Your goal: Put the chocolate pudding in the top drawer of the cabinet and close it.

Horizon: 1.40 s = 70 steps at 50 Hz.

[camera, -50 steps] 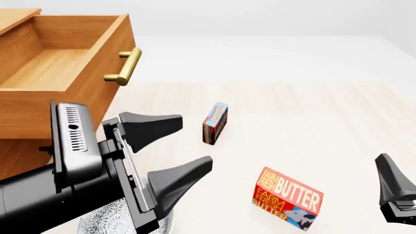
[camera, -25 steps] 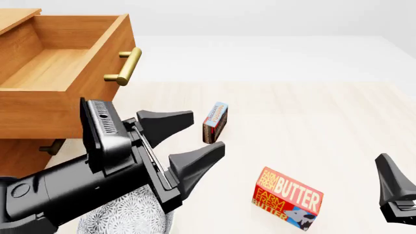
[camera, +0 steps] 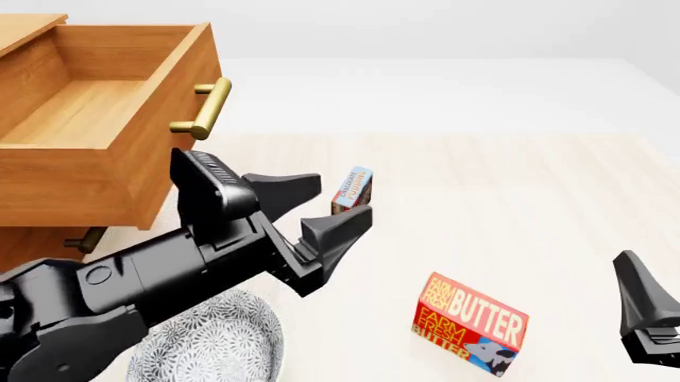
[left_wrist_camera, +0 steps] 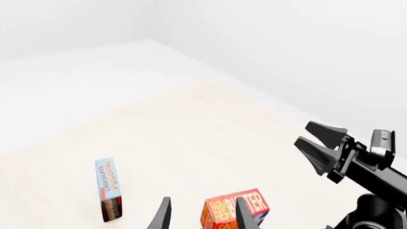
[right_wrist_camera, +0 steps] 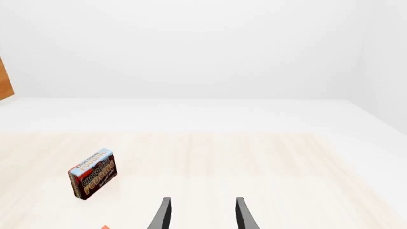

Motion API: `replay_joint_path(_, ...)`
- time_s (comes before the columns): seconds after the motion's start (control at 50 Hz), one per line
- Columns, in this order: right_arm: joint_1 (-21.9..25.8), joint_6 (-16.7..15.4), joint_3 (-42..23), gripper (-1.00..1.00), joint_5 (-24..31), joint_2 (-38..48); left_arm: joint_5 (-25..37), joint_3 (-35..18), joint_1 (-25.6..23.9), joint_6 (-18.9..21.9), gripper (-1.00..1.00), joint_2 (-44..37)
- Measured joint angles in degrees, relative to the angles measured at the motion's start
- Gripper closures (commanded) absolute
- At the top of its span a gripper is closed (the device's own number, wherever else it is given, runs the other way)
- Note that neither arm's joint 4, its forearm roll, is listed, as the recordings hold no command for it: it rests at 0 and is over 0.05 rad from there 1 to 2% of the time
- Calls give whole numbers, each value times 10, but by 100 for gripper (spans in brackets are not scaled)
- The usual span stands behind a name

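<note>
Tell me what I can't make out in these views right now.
- Front view: the left gripper covers the lower part of the chocolate pudding, so contact can't be judged.
- Front view: the cabinet is cut by the left edge; the lower drawer is mostly hidden beneath the open top drawer.
- Front view: the right gripper is cut by the right edge.
- Left wrist view: the butter box runs off the frame.

The chocolate pudding (camera: 355, 189) is a small thin box, light blue and white above, dark brown below, standing upright on edge on the pale table, right of the cabinet (camera: 32, 247) and apart from it. The top drawer (camera: 101, 119), a light brown wooden box with a brass bar handle (camera: 204, 109), is pulled out and open, its inside bare wood.
</note>
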<state>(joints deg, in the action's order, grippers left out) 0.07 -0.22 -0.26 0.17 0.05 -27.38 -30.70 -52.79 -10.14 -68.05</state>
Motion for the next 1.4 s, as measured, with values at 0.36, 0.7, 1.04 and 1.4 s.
replay_joint_path(0.36,0,0,0,-100,0,0,-10,-2,39,-19,-100,-33)
replay_joint_path(0.7,0,0,0,-100,0,0,-33,-2,61,-60,-100,-81)
replay_joint_path(1.04,0,0,0,-100,0,0,-30,-10,81,-76,-100,-109)
replay_joint_path(1.4,0,0,0,-100,0,0,-13,-27,100,-80,-100,-130)
